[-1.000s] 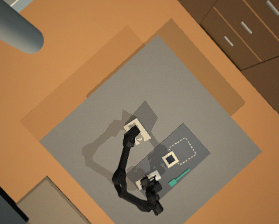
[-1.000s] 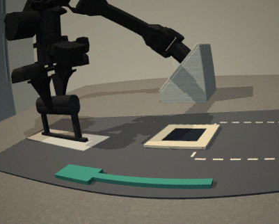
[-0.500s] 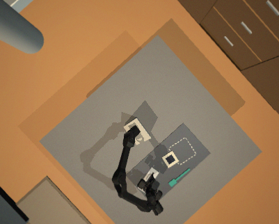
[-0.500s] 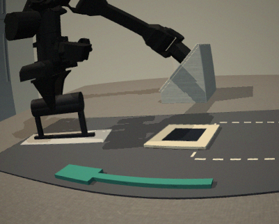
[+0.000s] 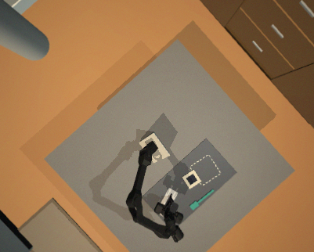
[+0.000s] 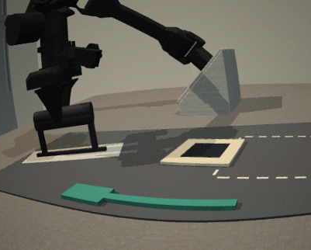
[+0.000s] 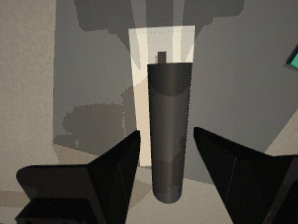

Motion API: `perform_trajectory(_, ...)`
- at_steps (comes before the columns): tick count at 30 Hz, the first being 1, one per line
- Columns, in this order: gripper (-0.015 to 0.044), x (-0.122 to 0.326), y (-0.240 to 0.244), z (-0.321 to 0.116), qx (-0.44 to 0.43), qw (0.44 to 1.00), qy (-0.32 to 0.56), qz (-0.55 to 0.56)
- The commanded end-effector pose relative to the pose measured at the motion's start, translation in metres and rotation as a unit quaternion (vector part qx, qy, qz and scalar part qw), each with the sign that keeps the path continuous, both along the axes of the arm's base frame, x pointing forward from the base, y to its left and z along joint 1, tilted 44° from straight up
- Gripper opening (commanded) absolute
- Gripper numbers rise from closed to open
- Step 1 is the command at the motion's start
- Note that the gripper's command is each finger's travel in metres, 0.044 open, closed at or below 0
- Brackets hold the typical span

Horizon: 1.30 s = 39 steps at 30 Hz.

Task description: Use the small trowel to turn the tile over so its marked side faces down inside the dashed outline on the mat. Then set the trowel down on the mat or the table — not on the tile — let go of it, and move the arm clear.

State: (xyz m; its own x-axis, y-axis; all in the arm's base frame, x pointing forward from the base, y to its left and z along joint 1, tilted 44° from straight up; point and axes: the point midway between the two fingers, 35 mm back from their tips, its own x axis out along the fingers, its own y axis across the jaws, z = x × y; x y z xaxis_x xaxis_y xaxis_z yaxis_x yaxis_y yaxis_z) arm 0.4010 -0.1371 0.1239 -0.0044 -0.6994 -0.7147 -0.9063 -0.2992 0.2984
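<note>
The trowel [image 5: 170,192] [image 6: 76,116] [image 7: 169,90] has a flat white blade and a thick black handle raised on two posts. Its blade lies flat at the mat's left end in the exterior view. My gripper [image 6: 58,116] [image 7: 166,133] is open, pointing down around the handle, with a gap on each side of it in the wrist view. The cream tile [image 5: 196,179] [image 6: 175,157] lies flat with its dark square mark up. It overlaps the left edge of the dashed outline [image 5: 208,155] [image 6: 262,178] on the dark mat [image 5: 228,171] [image 6: 284,194].
A green flat-headed tool [image 5: 194,205] [image 6: 164,203] lies near the mat's front edge, with a corner showing in the wrist view [image 7: 295,59]. A pale wedge block [image 6: 231,81] stands behind the mat, at the far end of the arm. Brown drawers [image 5: 298,90] stand beyond the table.
</note>
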Motion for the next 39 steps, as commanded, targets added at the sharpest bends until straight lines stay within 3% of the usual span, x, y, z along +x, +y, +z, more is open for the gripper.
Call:
perform_trajectory(1, 0.0270, -0.001, 0.000, 0.000, 0.000, 1.000, 0.004, 0.002)
perform_trajectory(16, 0.0270, -0.001, 0.000, 0.000, 0.000, 1.000, 0.004, 0.002)
perform_trajectory(21, 0.0270, -0.003, 0.029, 0.030, -0.001, 1.000, 0.004, 0.002)
perform_trajectory(27, 0.0270, -0.004, 0.031, 0.032, -0.001, 1.000, 0.004, 0.002)
perform_trajectory(28, 0.0296, -0.002, 0.033, 0.031, 0.001, 1.000, 0.004, 0.008)
perform_trajectory(33, 0.0300, -0.002, 0.041, 0.038, 0.002, 1.000, 0.004, 0.008)
perform_trajectory(39, 0.0300, -0.003, 0.040, 0.036, 0.014, 0.999, -0.037, -0.024)
